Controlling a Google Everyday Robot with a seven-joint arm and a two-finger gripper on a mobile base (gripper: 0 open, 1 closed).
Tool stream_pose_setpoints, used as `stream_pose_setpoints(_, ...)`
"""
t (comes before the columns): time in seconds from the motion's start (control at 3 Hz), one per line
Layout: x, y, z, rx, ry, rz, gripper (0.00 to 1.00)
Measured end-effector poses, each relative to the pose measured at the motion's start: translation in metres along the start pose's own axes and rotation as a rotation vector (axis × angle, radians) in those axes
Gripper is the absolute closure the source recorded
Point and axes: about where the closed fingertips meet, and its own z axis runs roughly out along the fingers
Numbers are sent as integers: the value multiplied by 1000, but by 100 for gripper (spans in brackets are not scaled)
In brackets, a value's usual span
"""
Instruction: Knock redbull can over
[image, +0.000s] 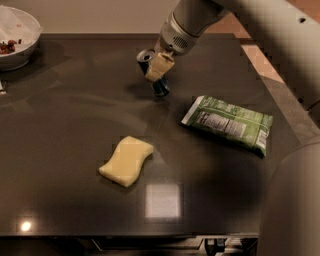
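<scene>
While claw (159, 66) touches its upper part, redbull can (161, 88) tilts left.

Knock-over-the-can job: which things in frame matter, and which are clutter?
Job:
- redbull can, tilted
- gripper, right at the can's upper part

Lying about:
- yellow sponge
- green snack bag
- white bowl, far left corner
</scene>
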Motion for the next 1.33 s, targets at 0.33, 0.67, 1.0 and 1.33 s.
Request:
stream_pose_setpoints(0.33, 3, 18, -6, -7, 151, -121, 100)
stream_pose_setpoints(0.67, 10, 30, -5, -21, 278, -219, 82)
stream_pose_setpoints(1.0, 18, 37, 4, -55, 357, -280, 58)
stream_pose_setpoints(1.33, 24, 41, 14, -91, 405, -324, 36)
